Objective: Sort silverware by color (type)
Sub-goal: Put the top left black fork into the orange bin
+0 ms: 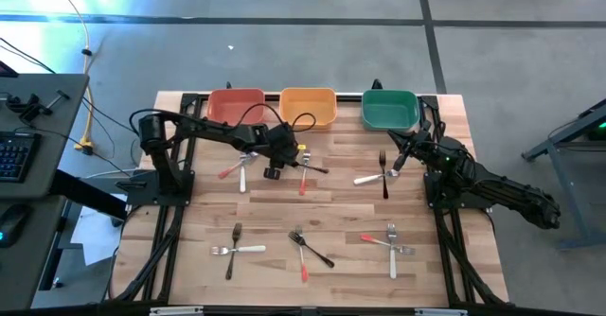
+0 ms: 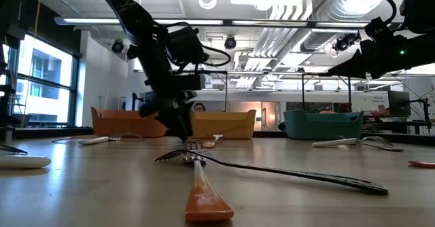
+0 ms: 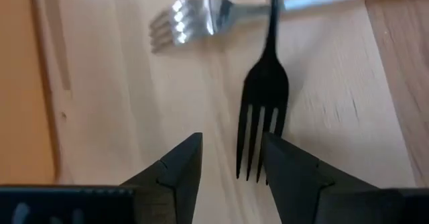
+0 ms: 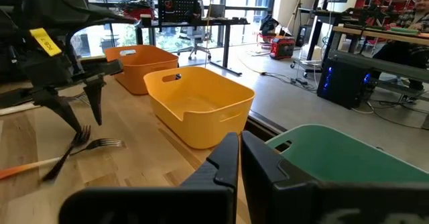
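The left tool (image 3: 231,177) was held low over the bench (image 1: 322,212) in front of the yellow bin (image 1: 309,107), its fingers parted and empty beside a black fork's (image 3: 263,103) tines. A red-handled fork (image 3: 201,19) lay crossed under it. The right tool (image 4: 238,158) was kept closed near the green bin (image 1: 390,110).

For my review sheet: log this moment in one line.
left claw: open over black fork | right claw: shut, idle near green bin
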